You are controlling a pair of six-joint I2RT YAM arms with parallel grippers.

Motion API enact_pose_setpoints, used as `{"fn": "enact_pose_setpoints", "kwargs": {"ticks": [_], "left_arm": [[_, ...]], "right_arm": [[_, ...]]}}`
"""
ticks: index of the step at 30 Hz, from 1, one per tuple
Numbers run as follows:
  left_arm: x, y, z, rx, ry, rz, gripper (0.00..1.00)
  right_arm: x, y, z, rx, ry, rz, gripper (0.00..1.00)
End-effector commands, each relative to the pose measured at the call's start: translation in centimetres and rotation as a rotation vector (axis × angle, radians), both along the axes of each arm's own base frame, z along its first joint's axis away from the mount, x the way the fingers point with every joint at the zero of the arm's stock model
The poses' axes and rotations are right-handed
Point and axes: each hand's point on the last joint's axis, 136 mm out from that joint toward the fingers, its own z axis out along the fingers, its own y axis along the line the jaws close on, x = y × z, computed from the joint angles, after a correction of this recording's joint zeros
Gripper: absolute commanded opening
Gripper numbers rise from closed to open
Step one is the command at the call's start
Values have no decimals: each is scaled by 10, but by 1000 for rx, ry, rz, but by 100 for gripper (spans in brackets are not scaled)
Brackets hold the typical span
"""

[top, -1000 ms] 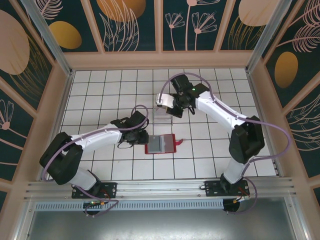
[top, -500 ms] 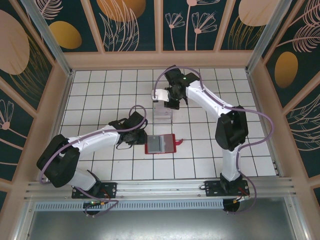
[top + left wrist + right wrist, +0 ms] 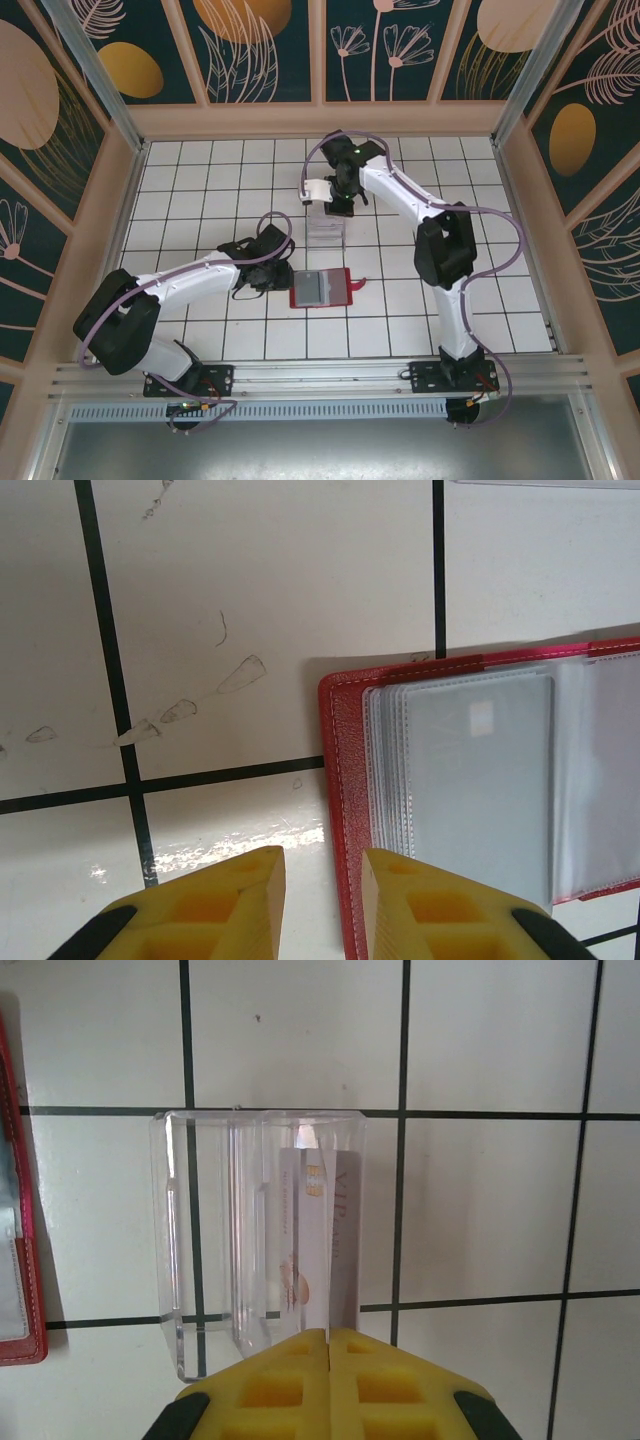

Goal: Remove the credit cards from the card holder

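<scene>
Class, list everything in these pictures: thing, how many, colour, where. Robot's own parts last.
card holder: one, red, open flat on the table, centre.
sleeved card: one, pale grey, inside the card holder.
cards: at least two, white and grey, slotted in the tray.
tray: one, clear, beyond the card holder.
table: one, white tiles with black lines.
left tool: one, yellow, open, at the card holder's edge.
right tool: one, yellow, shut, at the tray.
</scene>
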Motion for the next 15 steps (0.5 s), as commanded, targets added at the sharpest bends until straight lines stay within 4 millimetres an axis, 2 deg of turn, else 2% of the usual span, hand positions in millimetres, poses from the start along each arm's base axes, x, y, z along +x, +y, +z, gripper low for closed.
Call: {"fn": "enact_pose_setpoints", "kwargs": {"ticks": [1,15], "left_arm": [[-1,4,0,15,2,16,28],[-4,8,0,28,4,15,28]], "right_arm": [[-2,-8,-4,-40,31,6,0],[-8,-7,-31,-73,91,9,0]]}}
